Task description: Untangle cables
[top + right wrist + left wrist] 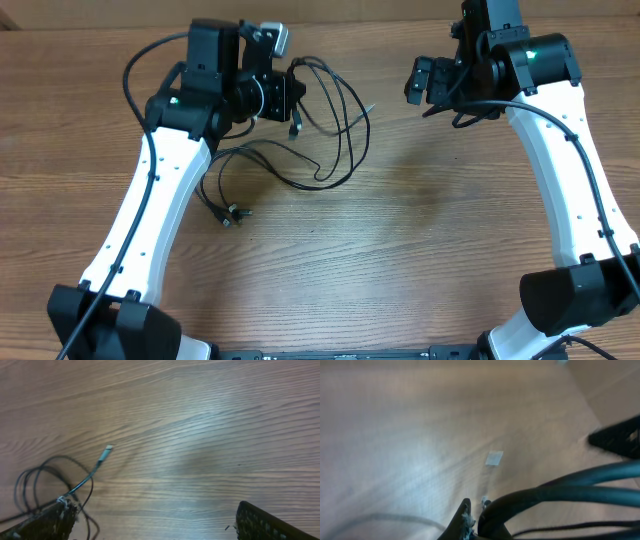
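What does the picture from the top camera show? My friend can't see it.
The left gripper has its jaws shut on a tangle of thin black cables, whose loops spread over the wooden table. The right gripper hangs open, apart from them. One cable's plug ends lie beside the left arm.

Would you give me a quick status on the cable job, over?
Left gripper shut on the cables. Right gripper open, empty. Cables tangled in loops on the table. Nothing in the way.

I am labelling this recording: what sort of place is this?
Probably a robotics lab bench: a bare wooden table, a left arm and a right arm based at its near edge, and tangled thin black cables.
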Motion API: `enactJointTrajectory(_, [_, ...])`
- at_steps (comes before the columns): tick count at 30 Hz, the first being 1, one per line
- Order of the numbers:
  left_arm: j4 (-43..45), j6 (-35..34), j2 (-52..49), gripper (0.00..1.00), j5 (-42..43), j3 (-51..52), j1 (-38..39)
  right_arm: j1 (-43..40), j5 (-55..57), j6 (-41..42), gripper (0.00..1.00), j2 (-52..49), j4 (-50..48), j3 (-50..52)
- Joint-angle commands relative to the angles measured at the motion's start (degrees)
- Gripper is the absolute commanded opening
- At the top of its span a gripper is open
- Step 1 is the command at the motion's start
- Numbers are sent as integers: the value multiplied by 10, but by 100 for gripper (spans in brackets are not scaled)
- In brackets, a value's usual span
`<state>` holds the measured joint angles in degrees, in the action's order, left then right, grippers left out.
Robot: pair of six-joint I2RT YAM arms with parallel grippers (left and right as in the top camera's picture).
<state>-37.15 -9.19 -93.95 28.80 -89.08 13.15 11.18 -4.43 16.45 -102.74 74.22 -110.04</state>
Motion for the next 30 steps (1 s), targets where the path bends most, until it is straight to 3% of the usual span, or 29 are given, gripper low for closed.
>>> enactJointTrajectory(1, [38, 9, 43, 4, -23, -8, 4, 0, -49, -9, 100, 0, 1, -12])
enactJointTrajectory(5, [49, 15, 49, 4, -130, -8, 4, -1, -153, -84, 100, -3, 0, -12])
enactJointTrajectory(9, [56, 47, 23, 4, -234, -8, 21, -13, -171, -91, 100, -10, 1, -12])
enactJointTrajectory(16, [117, 117, -76, 8, -261, -8, 104, -57, -171, -86, 100, -10, 18, -12])
enactJointTrajectory(17, [130, 128, -93, 48, -276, -8, 120, -65, -171, -83, 100, -10, 21, -12])
enactJointTrajectory(18, [139, 136, -110, 100, -301, -8, 138, -79, -172, -75, 100, -10, 25, -12])
enactJointTrajectory(24, [135, 135, -120, 100, -372, -17, 173, -145, -230, -62, 100, -10, 22, -12])
enactJointTrajectory(30, [-69, 116, -109, 100, -342, -133, 166, -163, -227, -63, 100, -10, 22, -12])
